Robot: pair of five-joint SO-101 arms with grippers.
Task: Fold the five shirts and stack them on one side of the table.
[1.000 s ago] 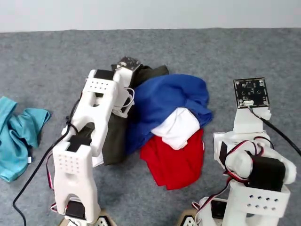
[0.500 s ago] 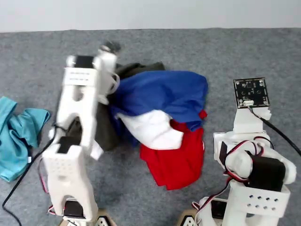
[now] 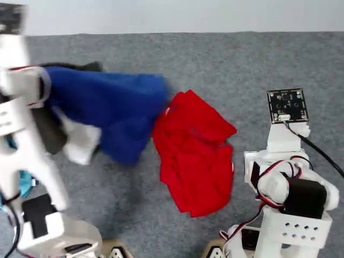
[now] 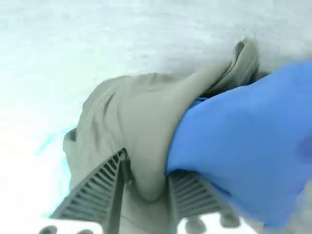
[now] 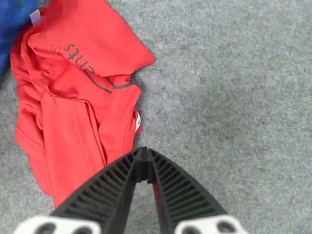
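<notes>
Found left end effector (image 4: 146, 168) clenched on olive shirt (image 4: 131, 112), with blue shirt (image 4: 243, 141) bunched against it, at upper left of the high view. Noted right end effector (image 5: 142, 163) pinched shut, empty, just beside red shirt (image 5: 73, 102) lying crumpled mid-counter (image 3: 269, 59).

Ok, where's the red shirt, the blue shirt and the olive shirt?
red shirt (image 3: 196, 156): high view, its middle.
blue shirt (image 3: 107, 107): high view, its upper left.
olive shirt (image 4: 136, 122): left wrist view, the bunched part.
</notes>
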